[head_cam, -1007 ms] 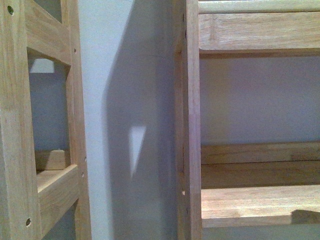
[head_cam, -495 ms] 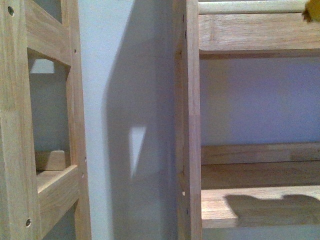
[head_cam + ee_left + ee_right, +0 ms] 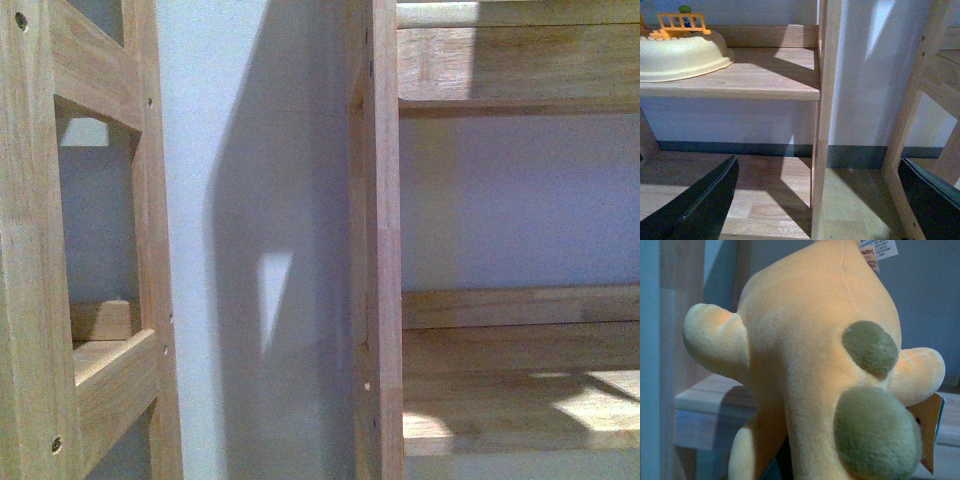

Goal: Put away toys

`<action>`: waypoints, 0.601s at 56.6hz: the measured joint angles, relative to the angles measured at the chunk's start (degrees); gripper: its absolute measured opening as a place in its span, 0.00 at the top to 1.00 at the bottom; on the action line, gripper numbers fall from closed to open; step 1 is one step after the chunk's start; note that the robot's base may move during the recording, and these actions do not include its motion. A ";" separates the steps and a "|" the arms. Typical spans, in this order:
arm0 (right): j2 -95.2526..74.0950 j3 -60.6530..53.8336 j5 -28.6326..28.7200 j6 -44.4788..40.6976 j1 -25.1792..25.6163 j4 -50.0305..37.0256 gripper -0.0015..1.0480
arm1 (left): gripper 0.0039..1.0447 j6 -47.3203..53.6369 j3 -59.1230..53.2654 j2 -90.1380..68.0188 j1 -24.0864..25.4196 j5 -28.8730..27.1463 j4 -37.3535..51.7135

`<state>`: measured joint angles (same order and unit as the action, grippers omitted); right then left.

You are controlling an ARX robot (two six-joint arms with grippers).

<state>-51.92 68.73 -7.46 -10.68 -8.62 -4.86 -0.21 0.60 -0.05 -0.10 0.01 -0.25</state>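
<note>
Right wrist view filling up with soft orange-yellow plush toy [image 3: 810, 370], probably being held, grip hidden. Left gripper [image 3: 815, 200] gaping wide, holding nothing.

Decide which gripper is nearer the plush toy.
Right. The plush toy fills the right wrist view, close up. The left gripper faces wooden shelves, with no plush in view.

Fuzzy matt plush animal [image 3: 810, 365], smooth pale wooden shelf [image 3: 755, 75], glossy plastic bowl [image 3: 680, 57]
</note>
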 joint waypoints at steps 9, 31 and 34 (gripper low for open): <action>-8.48 9.38 2.91 1.75 2.64 0.96 0.93 | 0.06 0.00 0.00 0.00 0.00 0.00 0.00; -27.30 34.03 8.72 14.45 7.10 6.91 0.93 | 0.06 0.00 0.00 0.00 0.00 0.00 0.00; -29.73 36.70 9.49 16.02 7.69 8.37 0.93 | 0.06 0.00 0.00 0.00 0.00 0.00 0.00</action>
<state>-81.65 105.43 2.02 5.34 -0.93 3.51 -0.21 0.60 -0.05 -0.10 0.01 -0.25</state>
